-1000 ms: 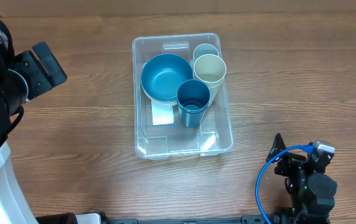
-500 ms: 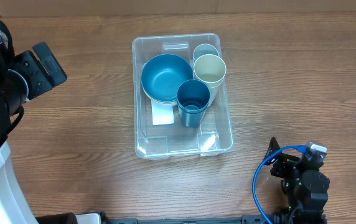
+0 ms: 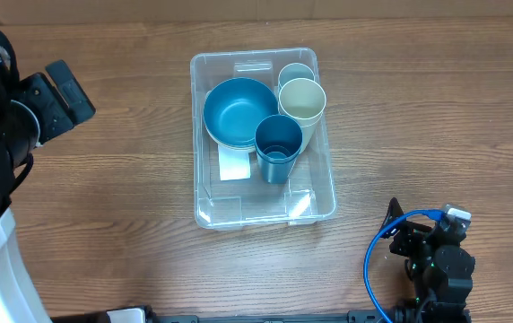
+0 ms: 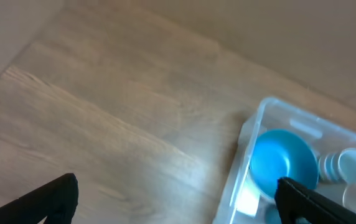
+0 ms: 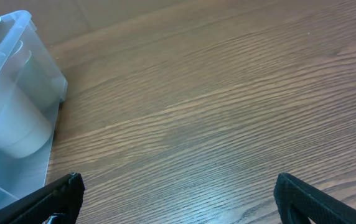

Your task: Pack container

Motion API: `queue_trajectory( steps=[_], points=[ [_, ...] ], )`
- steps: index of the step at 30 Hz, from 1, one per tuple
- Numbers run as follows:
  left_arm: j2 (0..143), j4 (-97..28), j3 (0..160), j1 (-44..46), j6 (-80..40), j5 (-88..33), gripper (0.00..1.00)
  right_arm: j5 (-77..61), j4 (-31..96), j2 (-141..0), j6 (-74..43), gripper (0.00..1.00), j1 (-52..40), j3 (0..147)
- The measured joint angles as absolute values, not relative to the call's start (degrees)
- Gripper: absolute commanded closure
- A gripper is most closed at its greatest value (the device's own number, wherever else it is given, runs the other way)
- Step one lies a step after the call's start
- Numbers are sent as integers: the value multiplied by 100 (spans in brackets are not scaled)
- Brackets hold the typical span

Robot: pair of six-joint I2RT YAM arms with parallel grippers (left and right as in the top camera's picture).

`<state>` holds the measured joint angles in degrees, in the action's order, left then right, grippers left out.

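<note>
The clear plastic container [image 3: 204, 208] sits at the table's middle with a white label on its bottom. Inside it are a blue bowl [image 3: 237, 111], a dark blue cup [image 3: 278, 144], a cream cup [image 3: 302, 100] and a pale cup [image 3: 296, 74] behind it. My left gripper [image 4: 178, 202] is open and empty, far to the left of the container [image 4: 240, 168]. My right gripper [image 5: 181, 196] is open and empty near the front right, with the container's corner [image 5: 47, 74] at its left.
The left arm [image 3: 23, 108] stands at the left edge. The right arm [image 3: 436, 260] with a blue cable [image 3: 378, 260] sits at the front right. Bare wooden table surrounds the container.
The right arm has lowered slightly. The left arm and the container's contents have not moved.
</note>
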<state>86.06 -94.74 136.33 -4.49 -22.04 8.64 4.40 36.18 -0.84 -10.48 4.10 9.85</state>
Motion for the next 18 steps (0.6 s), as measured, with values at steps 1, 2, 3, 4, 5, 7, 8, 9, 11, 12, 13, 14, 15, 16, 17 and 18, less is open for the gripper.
queue_trajectory(
  steps=[1,2,3,4,5,7,8,9,11,12,13,14,15,16,17,18],
  points=[
    [8517,-9323,13539,-449,-2196,884,0,443,3618,-84,-1044,0,410,985],
    [8274,-8805,13181,-454,-2193,888,0,440,3618,-84,-1046,0,410,985],
    [7975,-8324,12755,-454,-2169,867,0,438,3616,-84,-1046,0,410,985],
    [7502,-7609,12057,-458,-2071,792,0,438,3623,-84,-1048,0,410,985],
    [7028,-6910,11336,-460,-1911,672,0,434,3623,-84,-1048,0,410,985],
    [6086,-5682,9924,-460,-1579,364,0,429,3610,-84,-1048,0,410,985],
    [5614,-5116,9220,-460,-1431,213,0,429,3612,-86,-1046,0,410,985],
    [5201,-4676,8580,-460,-1330,108,0,429,3621,-84,-1048,0,410,985],
    [4427,-4185,7428,-460,-1181,-71,0,427,3629,-82,-1048,0,410,985],
    [4084,-3942,6884,-460,-1144,-128,0,427,3629,-84,-1044,0,410,985],
    [3754,-3841,6366,-460,-1116,-176,0,427,3616,-84,-1046,0,410,985],
    [3481,-3782,5918,-460,-1085,-211,0,427,3632,-84,-1048,0,410,985],
    [3155,-3664,5367,-460,-1048,-244,0,427,3623,-84,-1046,0,410,985],
    [2875,-3610,4884,-460,-1035,-276,0,427,3623,-84,-1044,0,410,985],
    [2661,-3566,4528,-460,-1028,-320,0,427,3621,-84,-1044,0,410,985],
    [2346,-3251,4023,-460,-1002,-390,0,427,3623,-84,-1048,0,410,985]
  ],
)
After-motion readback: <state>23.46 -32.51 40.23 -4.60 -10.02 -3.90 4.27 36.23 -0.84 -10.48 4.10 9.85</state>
